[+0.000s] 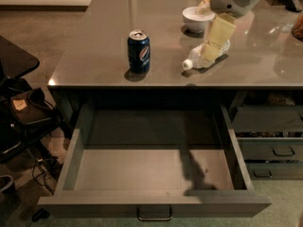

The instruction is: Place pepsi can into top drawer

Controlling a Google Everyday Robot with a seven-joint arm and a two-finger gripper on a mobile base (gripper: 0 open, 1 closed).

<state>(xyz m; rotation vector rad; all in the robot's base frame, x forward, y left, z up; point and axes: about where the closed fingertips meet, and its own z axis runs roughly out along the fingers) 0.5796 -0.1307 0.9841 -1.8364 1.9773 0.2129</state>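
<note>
The pepsi can (pixel 138 51), dark blue with a silver top, stands upright on the grey countertop (pixel 94 56) near its front edge. The top drawer (pixel 156 204) below it is pulled wide open and holds nothing; its dark pull handle (pixel 154 216) is at the bottom of the view. My gripper (pixel 214 40) hangs from the arm at the upper right, pointing down over a lying white bottle, well to the right of the can and holding nothing.
A white plastic bottle (pixel 193 62) lies on its side under the gripper, partly hidden by it. A white bowl (pixel 196 15) sits behind it. Narrower grey drawers (pixel 274 148) stand at the right. A dark chair and cables (pixel 23 117) are on the floor at the left.
</note>
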